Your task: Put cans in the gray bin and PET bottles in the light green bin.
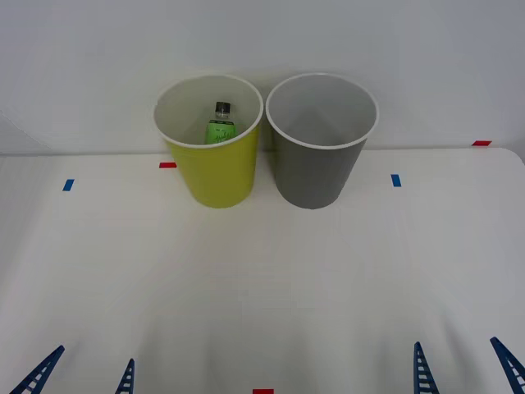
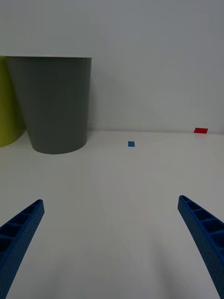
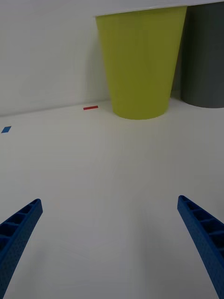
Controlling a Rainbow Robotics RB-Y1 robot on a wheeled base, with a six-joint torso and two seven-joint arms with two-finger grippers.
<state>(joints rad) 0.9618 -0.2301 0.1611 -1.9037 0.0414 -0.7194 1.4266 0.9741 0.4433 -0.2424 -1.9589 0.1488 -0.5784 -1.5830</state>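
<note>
While the white surface (image 1: pixel 262 287) carries no loose items, you risk little: the gray bin (image 1: pixel 320 144) and light green bin (image 1: pixel 212 152) touch, PET bottle (image 1: pixel 220 125) inside the green one. Left end effector (image 1: pixel 82 376) and right end effector (image 1: pixel 463 368) hang released; a careless reach could topple a bin.

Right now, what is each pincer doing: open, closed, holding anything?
Left pincer: open, holding nothing, low at the table's near edge.
Right pincer: open, holding nothing, low at the near edge.
</note>
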